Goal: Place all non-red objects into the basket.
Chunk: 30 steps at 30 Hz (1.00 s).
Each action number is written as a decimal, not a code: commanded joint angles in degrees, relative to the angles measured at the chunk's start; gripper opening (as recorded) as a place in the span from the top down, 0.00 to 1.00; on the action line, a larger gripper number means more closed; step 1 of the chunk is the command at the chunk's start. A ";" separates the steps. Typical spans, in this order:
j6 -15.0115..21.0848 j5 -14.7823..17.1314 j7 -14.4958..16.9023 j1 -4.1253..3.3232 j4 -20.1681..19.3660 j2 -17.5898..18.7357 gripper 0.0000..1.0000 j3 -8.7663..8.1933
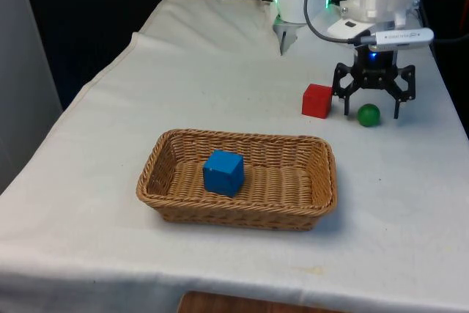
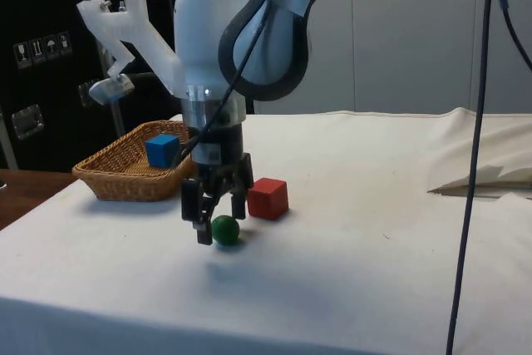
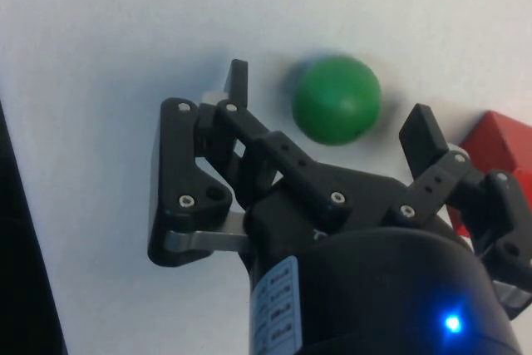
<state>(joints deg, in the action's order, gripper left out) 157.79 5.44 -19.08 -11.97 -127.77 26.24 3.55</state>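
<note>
A small green ball [image 1: 368, 114] [image 2: 225, 229] [image 3: 337, 99] lies on the white cloth at the front view's right. My gripper [image 1: 369, 104] [image 2: 220, 224] [image 3: 329, 96] hangs low over it, open, one finger on each side of the ball and neither touching it. A red cube [image 1: 316, 100] [image 2: 268, 198] [image 3: 499, 143] stands right beside the ball, just outside one finger. Nearer the table's middle sits the wicker basket [image 1: 234, 135] [image 2: 116, 174], and a blue cube [image 1: 223, 172] [image 2: 163, 150] rests inside it.
The table's edge [image 1: 447, 86] runs close behind the gripper on the front view's right. A rumpled fold of cloth [image 2: 482, 180] lies toward the robot's base. Bare cloth [image 1: 344, 144] separates the ball from the basket.
</note>
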 commanded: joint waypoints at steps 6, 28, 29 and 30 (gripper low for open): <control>-0.06 -0.06 0.00 0.00 0.00 0.00 0.25 0.00; -3.32 0.00 0.11 0.23 -0.34 -3.84 0.58 -0.17; -3.78 0.00 0.11 0.23 -0.40 -4.30 0.58 -0.23; -4.53 0.00 0.11 0.29 -0.46 -5.10 0.58 -0.34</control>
<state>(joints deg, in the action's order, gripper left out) 153.15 5.39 -19.08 -11.80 -128.00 21.26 3.21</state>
